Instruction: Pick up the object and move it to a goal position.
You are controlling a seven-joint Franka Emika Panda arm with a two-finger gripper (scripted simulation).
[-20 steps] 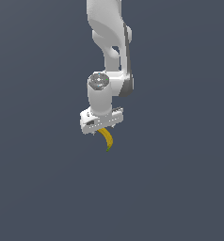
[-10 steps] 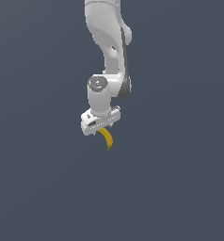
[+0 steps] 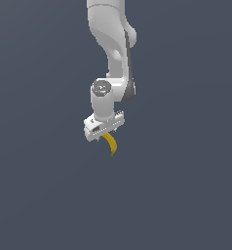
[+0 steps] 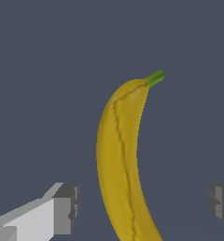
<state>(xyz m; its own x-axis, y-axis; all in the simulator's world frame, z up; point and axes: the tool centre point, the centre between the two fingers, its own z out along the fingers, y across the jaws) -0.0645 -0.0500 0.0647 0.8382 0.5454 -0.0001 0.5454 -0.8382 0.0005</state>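
No writing or labels can be read, and the yellow banana (image 3: 110, 144) is seen lying green tip down beneath the white end effector (image 3: 104, 131), whose fingers are open.

Plain, even dark blue-grey backdrop (image 3: 186, 195) all round — flat, featureless, softly lit.

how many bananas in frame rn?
1. The banana lies below the gripper in the exterior view, green tip pointing down. The wrist view shows the same one between the fingers. Nothing else in view could hide another.
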